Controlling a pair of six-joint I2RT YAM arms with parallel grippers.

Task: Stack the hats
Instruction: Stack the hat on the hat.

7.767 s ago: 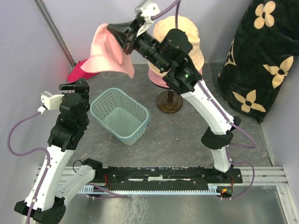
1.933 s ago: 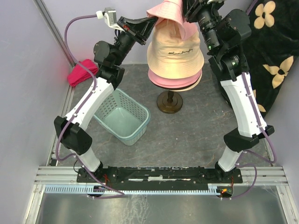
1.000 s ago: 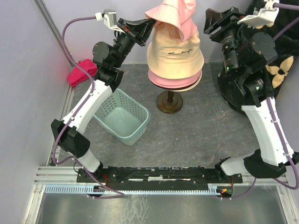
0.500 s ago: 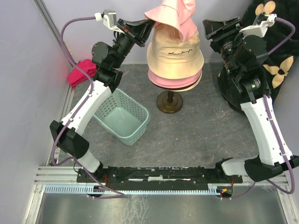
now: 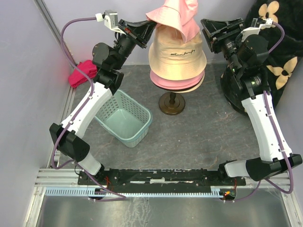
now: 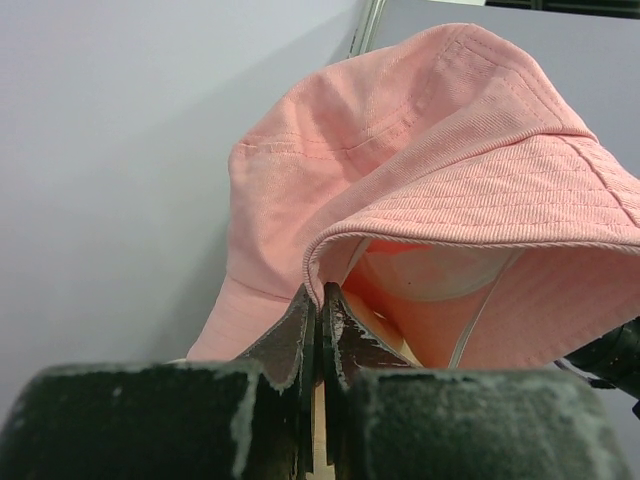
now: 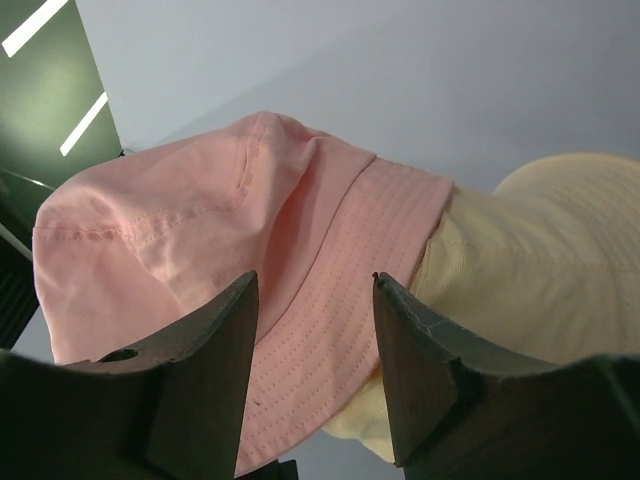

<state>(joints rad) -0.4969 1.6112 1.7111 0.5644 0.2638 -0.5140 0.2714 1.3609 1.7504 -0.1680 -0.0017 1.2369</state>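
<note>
Presently you have the left gripper (image 5: pixel 150 27) (image 6: pixel 320 302) pinched fully closed on the brim edge of the pink hat (image 5: pixel 177 13) (image 6: pixel 440 150) (image 7: pixel 240 220) – the fold of fabric sits right between its two fingers.

- Pink hat: held up high at the back of the table (image 5: pixel 189 137). It is draped crookedly over the crown of the beige hat (image 5: pixel 177 52) (image 7: pixel 520 260), with one side of it hanging down the right of that crown.
- Beige hat: seated on top of the stack, over a second pink hat (image 5: pixel 176 81) of which only the brim shows; all sit on a dark stand (image 5: pixel 171 105).
- Right gripper (image 5: pixel 207 33) (image 7: pixel 315 290): your fingers here stand partly open with nothing between them – it is raised just to the right of the pink hat, pointing at it, apart from the fabric.
- Basket (image 5: pixel 133 102): pale green, on the table left of the stand, below the left arm.
- Magenta cloth (image 5: pixel 81 73): bundled by the left wall.
</note>
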